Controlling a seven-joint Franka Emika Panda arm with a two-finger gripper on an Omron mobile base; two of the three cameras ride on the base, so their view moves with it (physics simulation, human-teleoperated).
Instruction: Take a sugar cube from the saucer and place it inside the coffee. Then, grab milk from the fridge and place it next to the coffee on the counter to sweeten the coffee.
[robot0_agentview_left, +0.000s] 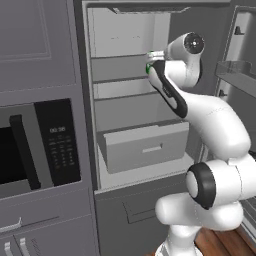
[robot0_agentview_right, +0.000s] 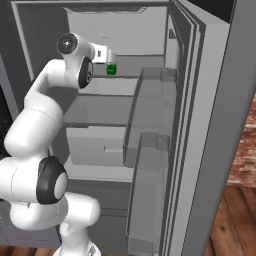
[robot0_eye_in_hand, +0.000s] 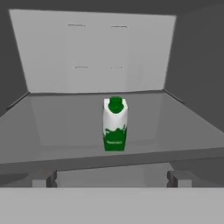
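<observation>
The fridge (robot0_agentview_left: 131, 172) stands open. The milk (robot0_eye_in_hand: 115, 124), a small white carton with a green label and cap, stands upright on an upper shelf (robot0_eye_in_hand: 57, 131). My gripper (robot0_eye_in_hand: 111, 179) is open and level with that shelf's front edge, a short way in front of the milk, its fingertips (robot0_eye_in_hand: 43, 178) wide apart with nothing between them. From the right base view the milk (robot0_agentview_right: 111, 69) shows just past the gripper (robot0_agentview_right: 109, 59). A green sliver of the milk (robot0_agentview_left: 148, 69) peeks out beside the wrist. Saucer, sugar cube, coffee and counter are out of view.
A wide drawer (robot0_agentview_left: 145, 145) juts out below the shelves. The fridge door (robot0_agentview_right: 210, 125) hangs open on the right with clear bins (robot0_agentview_right: 150, 150). A black-fronted microwave (robot0_agentview_left: 35, 145) sits left of the fridge over grey cabinets (robot0_agentview_left: 30, 235). Wooden floor (robot0_agentview_right: 235, 215) lies at lower right.
</observation>
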